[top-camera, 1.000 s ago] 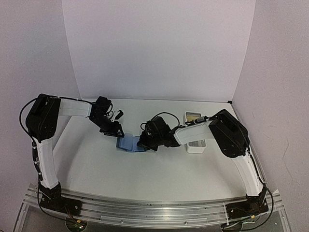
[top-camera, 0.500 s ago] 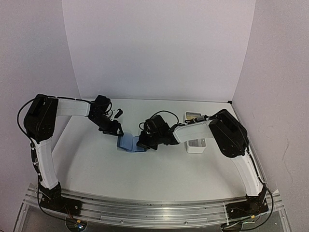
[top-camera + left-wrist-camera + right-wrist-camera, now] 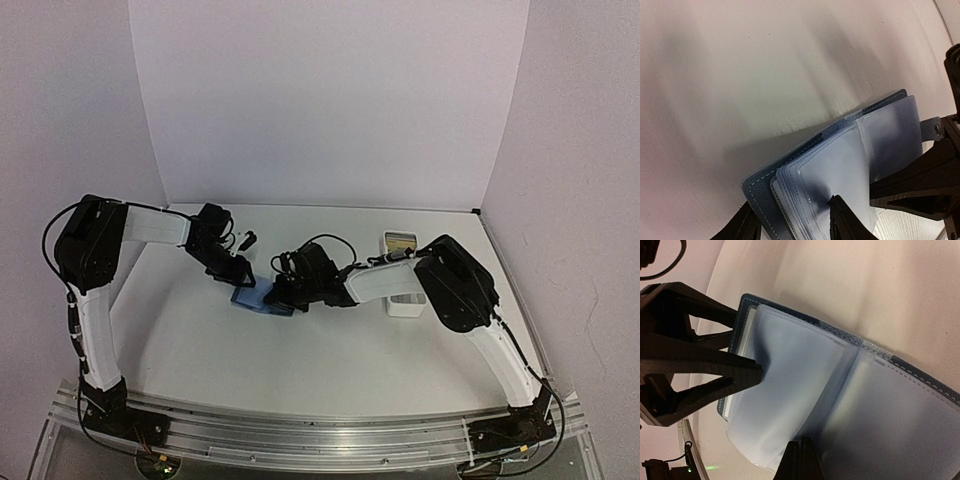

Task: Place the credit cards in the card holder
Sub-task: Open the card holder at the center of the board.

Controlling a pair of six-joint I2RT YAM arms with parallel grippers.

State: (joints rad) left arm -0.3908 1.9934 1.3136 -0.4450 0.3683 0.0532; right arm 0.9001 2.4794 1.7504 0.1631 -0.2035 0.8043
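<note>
Sleeves [image 3: 840, 170] of clear, faintly blue plastic fan up out of the card holder [image 3: 255, 300], which lies spread open on the table [image 3: 330, 350], a little left of the middle and between the two arms. Its cover [image 3: 920, 374] is dark blue with a grained face and pale stitching along the rim, and a snap tab [image 3: 931, 129] with a small stud sticks out from one edge. The left gripper [image 3: 792, 220] is about half open over the left half, one finger outside the cover and the other over the stacked sleeves. The right gripper [image 3: 799, 452] is clenched tight, its joined tips resting against a sleeve close to the fold. A white tray [image 3: 405, 300] stands further right on the table.
</note>
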